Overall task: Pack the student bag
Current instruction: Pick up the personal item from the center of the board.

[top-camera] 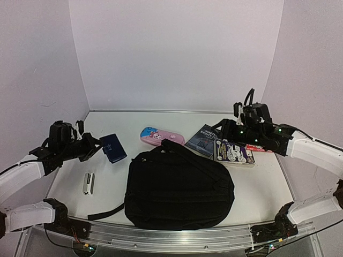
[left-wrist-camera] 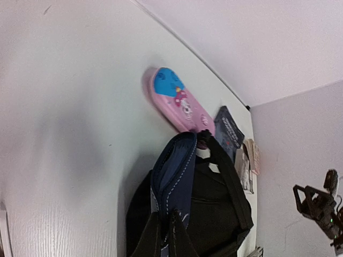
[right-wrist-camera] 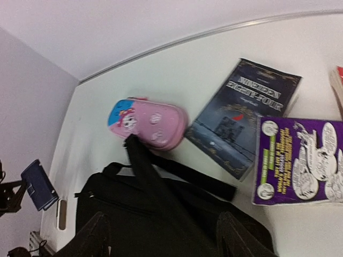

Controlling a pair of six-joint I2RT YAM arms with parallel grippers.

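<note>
Large black soft fabric backpack (top-camera: 179, 190) lies flat, near centre of white worktop (top-camera: 262, 187). Small dark blue flat pouch (top-camera: 113, 148) clamped in left fingers (left-wrist-camera: 146, 242), held off worktop. Above backpack's far edge, right fingers (right-wrist-camera: 99, 235) apart, holding nothing.

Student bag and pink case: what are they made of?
The student bag looks like matte black woven fabric: it slumps softly and has webbing straps. The pink case has a smooth printed shell with a slight sheen and rounded edges. It could be hard plastic or coated fabric; I cannot tell which.
</note>
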